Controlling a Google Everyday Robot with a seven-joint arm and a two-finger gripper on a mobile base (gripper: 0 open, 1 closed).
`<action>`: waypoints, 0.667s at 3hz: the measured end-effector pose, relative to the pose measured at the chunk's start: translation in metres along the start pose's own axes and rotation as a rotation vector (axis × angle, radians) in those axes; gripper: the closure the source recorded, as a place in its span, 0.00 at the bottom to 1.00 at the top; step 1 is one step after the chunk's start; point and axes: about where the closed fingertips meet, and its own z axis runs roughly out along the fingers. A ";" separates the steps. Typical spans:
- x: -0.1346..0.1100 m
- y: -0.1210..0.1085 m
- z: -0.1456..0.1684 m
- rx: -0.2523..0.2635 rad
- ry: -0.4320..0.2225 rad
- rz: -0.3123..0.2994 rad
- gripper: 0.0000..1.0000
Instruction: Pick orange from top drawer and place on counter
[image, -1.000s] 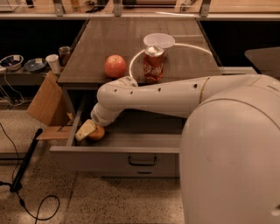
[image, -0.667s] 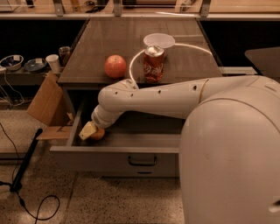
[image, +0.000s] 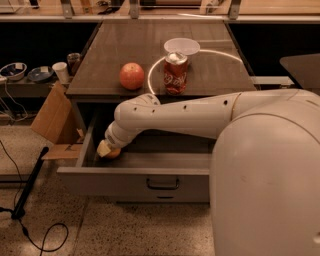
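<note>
The top drawer is pulled open below the counter; its dark wire handle shows on the front panel. My white arm reaches down into the drawer's left end. My gripper sits right on the orange, a small yellow-orange fruit in the drawer's front left corner, and covers most of it. Only the orange's lower right edge shows.
On the counter stand a reddish apple, a red soda can and a white bowl behind it. A cardboard box leans left of the cabinet. A black pole and cables lie on the floor. My white body fills the right foreground.
My gripper has settled a little lower and to the right onto the orange, hiding more of it. The drawer and the counter objects have not moved.
</note>
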 end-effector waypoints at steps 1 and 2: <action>-0.002 0.000 -0.022 0.017 -0.022 -0.005 0.89; -0.013 0.002 -0.073 0.074 -0.070 -0.027 1.00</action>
